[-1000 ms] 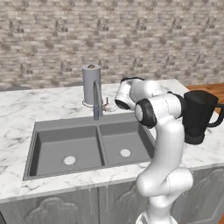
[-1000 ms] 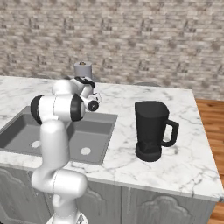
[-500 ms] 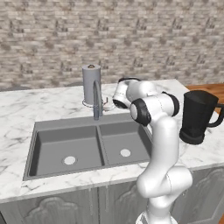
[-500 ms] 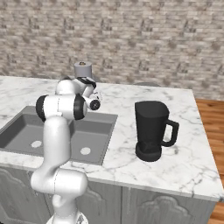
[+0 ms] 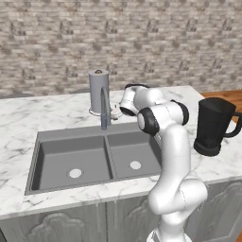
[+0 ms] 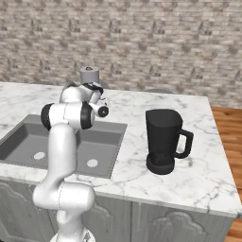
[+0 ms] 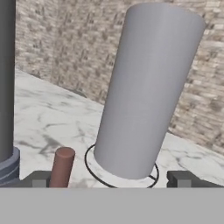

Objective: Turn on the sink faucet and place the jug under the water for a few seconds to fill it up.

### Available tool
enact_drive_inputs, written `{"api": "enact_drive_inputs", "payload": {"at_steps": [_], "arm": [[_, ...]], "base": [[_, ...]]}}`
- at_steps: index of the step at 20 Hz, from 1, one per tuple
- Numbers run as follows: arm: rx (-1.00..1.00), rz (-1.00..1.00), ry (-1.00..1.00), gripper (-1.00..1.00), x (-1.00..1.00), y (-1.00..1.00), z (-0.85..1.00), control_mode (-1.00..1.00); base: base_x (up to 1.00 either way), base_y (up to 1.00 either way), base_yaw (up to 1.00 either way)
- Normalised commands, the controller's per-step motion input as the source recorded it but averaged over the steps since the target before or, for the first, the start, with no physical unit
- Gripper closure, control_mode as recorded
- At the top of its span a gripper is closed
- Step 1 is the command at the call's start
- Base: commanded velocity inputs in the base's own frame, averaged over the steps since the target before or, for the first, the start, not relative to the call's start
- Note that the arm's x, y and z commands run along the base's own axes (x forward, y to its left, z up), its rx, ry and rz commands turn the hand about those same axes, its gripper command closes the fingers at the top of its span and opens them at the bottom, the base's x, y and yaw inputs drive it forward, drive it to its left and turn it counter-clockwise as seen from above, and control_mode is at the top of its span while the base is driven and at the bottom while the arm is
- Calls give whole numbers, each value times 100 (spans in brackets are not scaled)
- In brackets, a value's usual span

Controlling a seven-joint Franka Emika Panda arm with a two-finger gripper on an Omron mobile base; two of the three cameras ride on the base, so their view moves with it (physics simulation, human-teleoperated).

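Pincer (image 7: 109,177) is at the sink faucet (image 5: 103,108), behind the sink (image 5: 71,156) near the counter's (image 5: 42,113) back edge. Jaws stand spread: the two dark tips (image 7: 37,178) sit wide apart at the bottom of the hand view, nothing clamped between them.

Key relation: the reddish lever (image 7: 61,167) rises just inside one fingertip, off-centre in the gap and close to that tip; I can't tell if it touches. Its long axis runs roughly upright in the hand view, about parallel with the faucet's column (image 7: 6,83) beside it. My read: the next move is a short sideways push or pinch on the lever, not a reach. The paper-towel roll (image 7: 146,87) stands right behind the lever on a thin ring base and is the collision risk if the hand overshoots forward.

No water visible at the spout or in either basin, so the faucet looks off and step one is not done.

The jug (image 6: 164,140) stands upright on the counter well to the right of the sink, toward the right edge, handle pointing away from the sink. Untouched.

Materials:
- faucet: thin smooth grey metal, arched top
- lever: small matte cylinder
- jug: black, tapered, wider round base
- counter: white marble, grey veins
- sink: flat grey double basin, pale round drains
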Motion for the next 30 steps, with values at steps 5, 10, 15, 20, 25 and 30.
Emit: {"api": "enact_drive_inputs", "payload": {"at_steps": [5, 10, 15, 20, 25, 30], "arm": [[1, 2, 0, -100, 34, 8, -10, -100], [0, 0, 0, -100, 33, 19, -18, -100], [0, 0, 0, 100, 18, 28, -18, -100], [0, 0, 0, 100, 0, 26, -6, -100], [0, 0, 0, 100, 0, 12, 0, -100], [0, -5, 0, 100, 0, 0, -3, -100]], "base": [[0, 0, 0], [0, 0, 0], [0, 0, 0], [0, 0, 0], [0, 0, 0], [0, 0, 0]]}}
